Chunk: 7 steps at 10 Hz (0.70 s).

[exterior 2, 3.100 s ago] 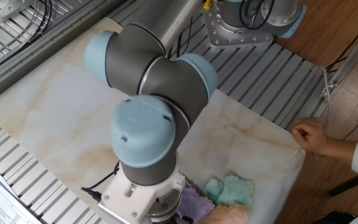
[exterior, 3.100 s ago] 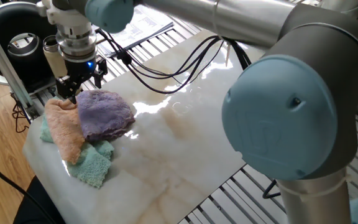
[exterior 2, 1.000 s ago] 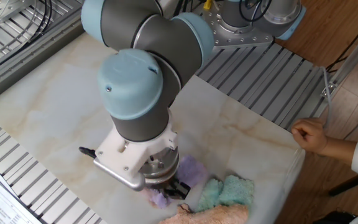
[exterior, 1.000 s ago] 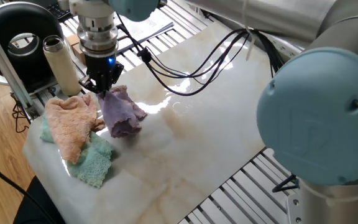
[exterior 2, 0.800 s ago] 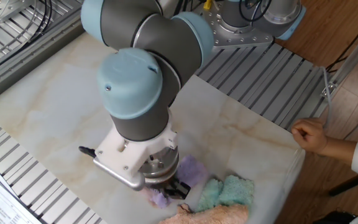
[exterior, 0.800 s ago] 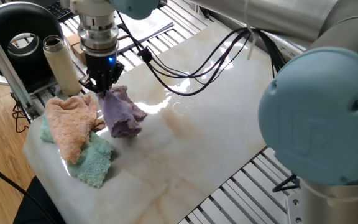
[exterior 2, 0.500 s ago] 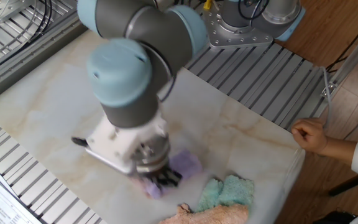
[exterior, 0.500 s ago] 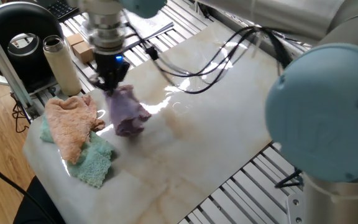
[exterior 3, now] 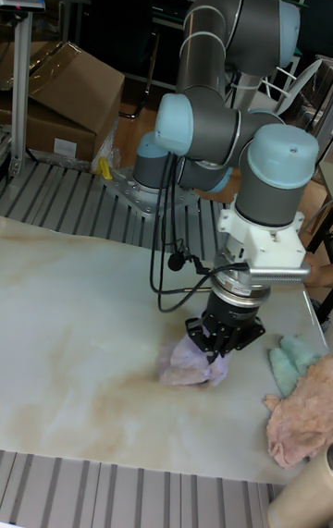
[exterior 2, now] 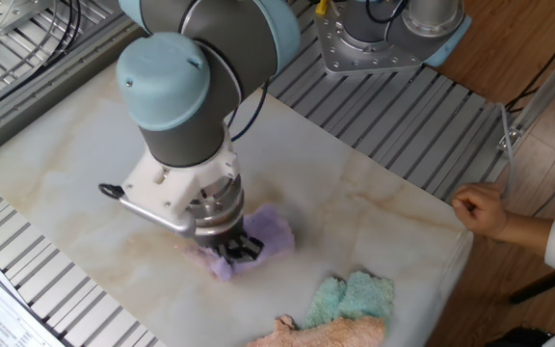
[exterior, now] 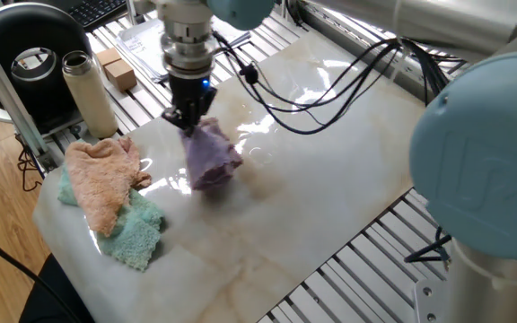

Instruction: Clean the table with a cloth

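The lavender cloth (exterior: pixel 209 157) is bunched up over the cream marble table (exterior: pixel 330 179), and my gripper (exterior: pixel 189 121) is shut on its top, letting it hang down toward the marble. From the other fixed view the cloth (exterior 2: pixel 268 231) spreads out under the gripper (exterior 2: pixel 241 250) near the table (exterior 2: pixel 75 164) middle. In the tall fixed view the cloth (exterior 3: pixel 185 363) hangs from the gripper (exterior 3: pixel 218 344) over the table (exterior 3: pixel 74 325).
A peach cloth (exterior: pixel 101 179) lies over a teal cloth (exterior: pixel 137 235) at the table's near left corner. A cream bottle (exterior: pixel 85 90) and small boxes (exterior: pixel 115 68) stand beyond the left edge. A person's hand (exterior 2: pixel 480 207) rests by the table's right edge.
The gripper has carried the lavender cloth away from the peach and teal cloths toward the middle of the table. The other two cloths have stayed put.
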Tool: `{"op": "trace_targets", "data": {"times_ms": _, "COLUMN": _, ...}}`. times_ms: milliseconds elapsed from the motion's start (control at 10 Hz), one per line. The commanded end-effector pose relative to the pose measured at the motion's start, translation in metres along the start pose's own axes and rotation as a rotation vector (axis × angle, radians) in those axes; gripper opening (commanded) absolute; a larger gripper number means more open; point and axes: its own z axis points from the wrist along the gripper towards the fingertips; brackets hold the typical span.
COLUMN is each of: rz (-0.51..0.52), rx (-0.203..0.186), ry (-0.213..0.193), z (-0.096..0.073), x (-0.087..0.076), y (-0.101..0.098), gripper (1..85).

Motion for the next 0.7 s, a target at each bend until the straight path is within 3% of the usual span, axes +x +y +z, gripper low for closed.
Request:
{"op": "trace_targets", "data": {"times_ms": 0, "rz": -0.006, "rx": 0.018, "ry": -0.036, "z": 0.002, "x": -0.006, "y": -0.016, "gripper": 1.3}}
{"op": "trace_targets", "data": {"times_ms": 300, "rz": -0.112, "rx": 0.025, "ry": -0.045, "z": 0.014, "x": -0.010, "y": -0.071, "gripper": 1.3}}
{"op": "trace_targets", "data": {"times_ms": 400, "rz": -0.116, "rx": 0.001, "ry": -0.045, "z": 0.015, "x": -0.007, "y": -0.075, "gripper": 1.3}}
{"op": "trace_targets", "data": {"times_ms": 600, "rz": -0.059, "rx": 0.025, "ry": -0.049, "z": 0.015, "x": -0.008, "y": -0.082, "gripper": 1.3}}
